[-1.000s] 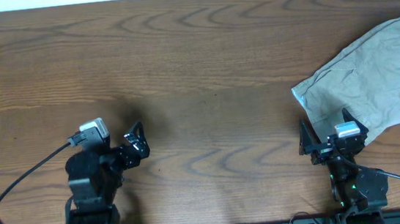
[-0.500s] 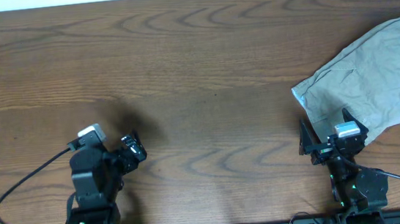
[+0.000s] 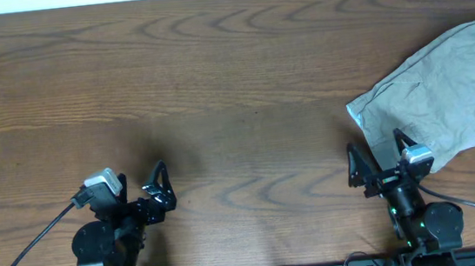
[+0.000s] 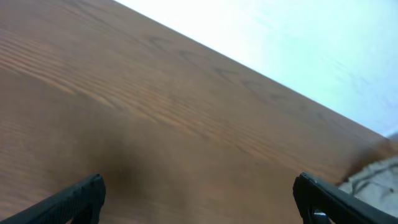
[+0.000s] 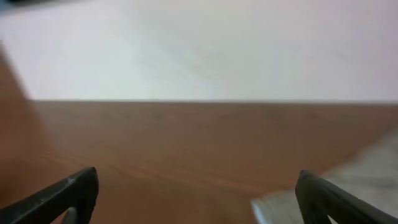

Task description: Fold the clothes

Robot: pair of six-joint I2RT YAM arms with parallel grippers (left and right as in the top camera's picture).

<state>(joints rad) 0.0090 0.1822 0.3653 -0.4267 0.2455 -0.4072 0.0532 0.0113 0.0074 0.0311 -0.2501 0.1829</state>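
While the table (image 3: 232,81) looks just as it did a second ago, and the clothes (image 3: 447,87) have not stirred on it (a wrinkled khaki heap at the far right, running off the edge of the overhead view), both arms have shifted. The left arm (image 3: 100,251) has folded back toward its base at the near-left edge, so it now sits higher and closer in, well apart from the heap. The right arm (image 3: 425,220) has moved far less. It has tipped its wrist so that its camera looks level across the wood, with a corner of grey cloth low at the right.

Both sets of jaws stand wide with nothing between them: the left jaws over bare wood, the right jaws at the heap's near-left edge. One right fingertip (image 3: 399,141) overlaps the cloth from above, though whether it touches I cannot tell.

Judged from this, folding has not begun. Nothing is gripped or flattened, and the garment lies where only the right arm is near it, so it would likely have to be drawn toward the middle first.
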